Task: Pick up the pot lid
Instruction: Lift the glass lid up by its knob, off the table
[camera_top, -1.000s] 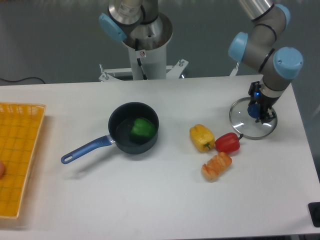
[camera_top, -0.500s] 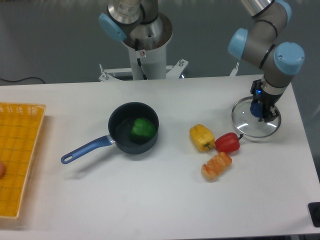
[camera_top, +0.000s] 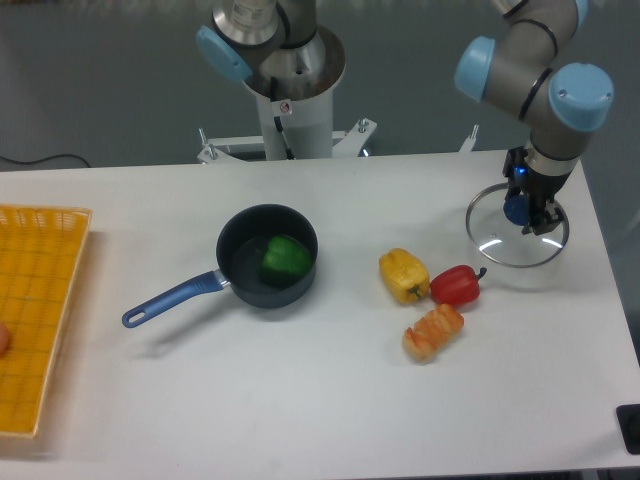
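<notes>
Blue knob, uppermost part of the pot lid (camera_top: 517, 211), gripped between the fingers of the gripper (camera_top: 516, 190); tool clenched on it, at the right side of the view. Finger detail small and hard to make out.

Item, held: the pot lid, round, see-through, with a thin pale rim; hangs from the gripper by its knob, over the far right part of the table (camera_top: 220, 400). Gap between rim and table: cannot be judged from this angle.

Item, near the lid on its lower left in the view: one red pepper (camera_top: 456, 287), lying on its side, stem end towards the lid.

Item, just beside the red pepper, to its left in the view: one yellow vegetable (camera_top: 403, 275), plump and oblong, set at a slant.

Item, below those two in the view: one orange-brown piece of bread (camera_top: 433, 332), ridged, lying aslant.

Item, well apart from the lid, left of the middle: one black pan (camera_top: 237, 244), upright, with a blue handle (camera_top: 175, 298) reaching towards the lower left of the view. Contents: one green vegetable (camera_top: 286, 259), resting inside.

Item, far left, cut off by the picture's edge: one yellow basket (camera_top: 42, 300), slatted. A rounded orange object (camera_top: 3, 338) shows at its left, only in part
</notes>
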